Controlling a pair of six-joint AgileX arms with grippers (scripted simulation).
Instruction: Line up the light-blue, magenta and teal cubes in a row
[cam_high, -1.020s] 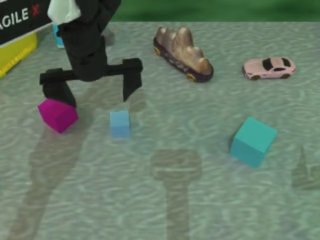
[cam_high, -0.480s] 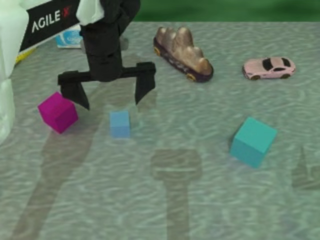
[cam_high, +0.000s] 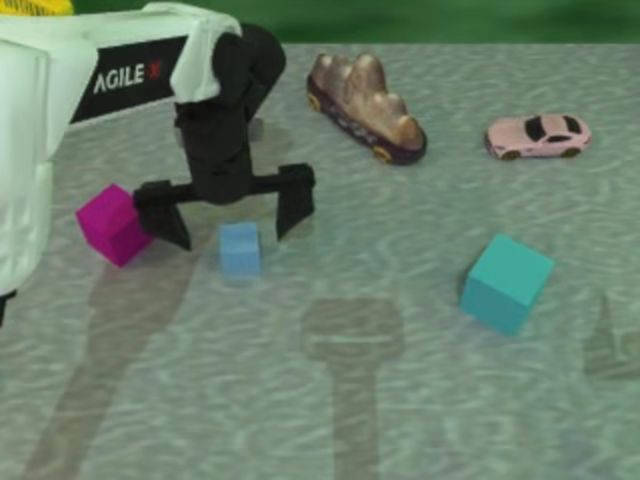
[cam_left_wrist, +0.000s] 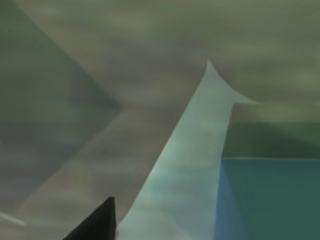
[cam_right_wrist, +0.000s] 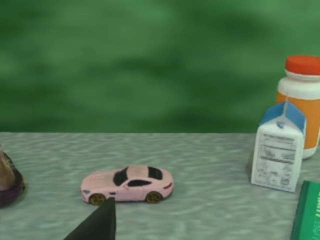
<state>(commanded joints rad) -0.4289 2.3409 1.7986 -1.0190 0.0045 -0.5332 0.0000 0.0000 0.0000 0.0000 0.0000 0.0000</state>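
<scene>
While spread, left gripper (cam_high: 234, 214) above light-blue cube (cam_high: 240, 248)

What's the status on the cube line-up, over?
Left gripper open, straddling small pale-blue matte cube. Magenta matte cube beside one finger; large teal matte cube apart, right. Right gripper out of top view. Nothing blocking.

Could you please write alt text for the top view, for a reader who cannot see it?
The left gripper hangs open over the light-blue cube, with the magenta cube just left and the teal cube far right.
</scene>
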